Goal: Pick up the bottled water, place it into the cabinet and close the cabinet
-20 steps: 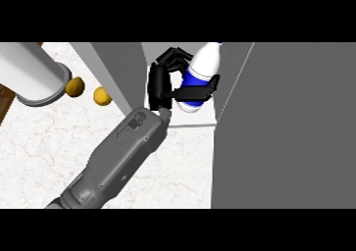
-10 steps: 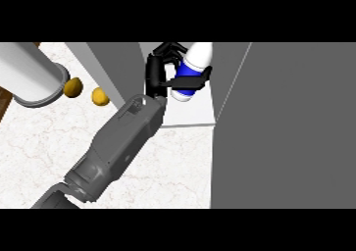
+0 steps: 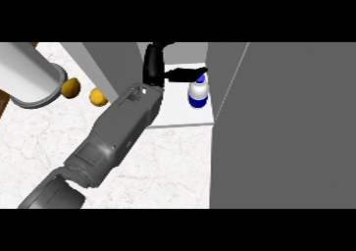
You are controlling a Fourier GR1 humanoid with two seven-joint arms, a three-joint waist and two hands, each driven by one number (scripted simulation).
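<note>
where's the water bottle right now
In the head view the bottled water stands upright on the white cabinet shelf, upper middle, just right of the hand, beside the grey door.

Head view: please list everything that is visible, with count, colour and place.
bottled water: one, white with blue label and cap, upright on the cabinet's white shelf.
cabinet: one, grey walls, white shelf, upper middle.
cabinet door: one, grey, open, at right.
round yellow-brown items: two, on the counter left of the cabinet.
cylinder container: one, white and grey, upper left.
counter: one, white marble.
hand: one, black, inside the cabinet, fingers open beside the bottle; which arm is unclear.
</note>
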